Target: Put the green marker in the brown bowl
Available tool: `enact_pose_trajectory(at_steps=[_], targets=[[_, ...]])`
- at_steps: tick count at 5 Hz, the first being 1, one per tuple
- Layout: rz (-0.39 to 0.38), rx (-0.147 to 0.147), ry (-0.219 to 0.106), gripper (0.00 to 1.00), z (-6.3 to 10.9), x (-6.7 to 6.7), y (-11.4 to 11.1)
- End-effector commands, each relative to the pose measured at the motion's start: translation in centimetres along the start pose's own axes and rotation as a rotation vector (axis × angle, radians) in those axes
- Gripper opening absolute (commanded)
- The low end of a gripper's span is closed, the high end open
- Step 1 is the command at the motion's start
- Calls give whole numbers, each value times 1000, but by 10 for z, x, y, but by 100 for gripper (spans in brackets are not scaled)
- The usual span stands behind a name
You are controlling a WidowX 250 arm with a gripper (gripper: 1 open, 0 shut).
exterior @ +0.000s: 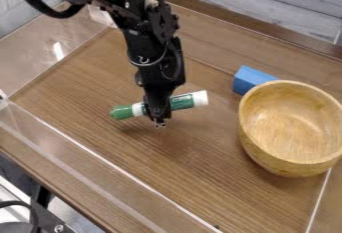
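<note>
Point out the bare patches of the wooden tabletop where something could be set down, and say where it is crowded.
Bare wood runs from the white-barrelled green marker to the near-left clear wall; another patch lies in front, between marker and round light-brown wooden bowl. It is crowded at the right, where the small blue block sits behind the bowl, and around the black gripper at the marker.
</note>
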State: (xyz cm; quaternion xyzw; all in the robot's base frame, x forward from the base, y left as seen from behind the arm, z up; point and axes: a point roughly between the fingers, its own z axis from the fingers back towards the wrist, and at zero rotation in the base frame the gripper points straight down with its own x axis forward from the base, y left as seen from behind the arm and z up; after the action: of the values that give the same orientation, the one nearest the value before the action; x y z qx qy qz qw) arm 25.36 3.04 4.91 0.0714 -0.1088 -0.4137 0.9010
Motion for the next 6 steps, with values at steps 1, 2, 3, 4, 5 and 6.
enact_pose_trajectory(at_steps=[1, 2, 3, 4, 5, 6], targets=[[-8, 60, -39, 0, 19, 16, 9], [-6, 75, -49, 0, 27, 27, 6], [-5, 88, -62, 0, 31, 39, 1], [-8, 98, -77, 0, 35, 53, -5], [-20, 111, -99, 0, 38, 73, -13], [-44, 128, -128, 0, 39, 97, -21]])
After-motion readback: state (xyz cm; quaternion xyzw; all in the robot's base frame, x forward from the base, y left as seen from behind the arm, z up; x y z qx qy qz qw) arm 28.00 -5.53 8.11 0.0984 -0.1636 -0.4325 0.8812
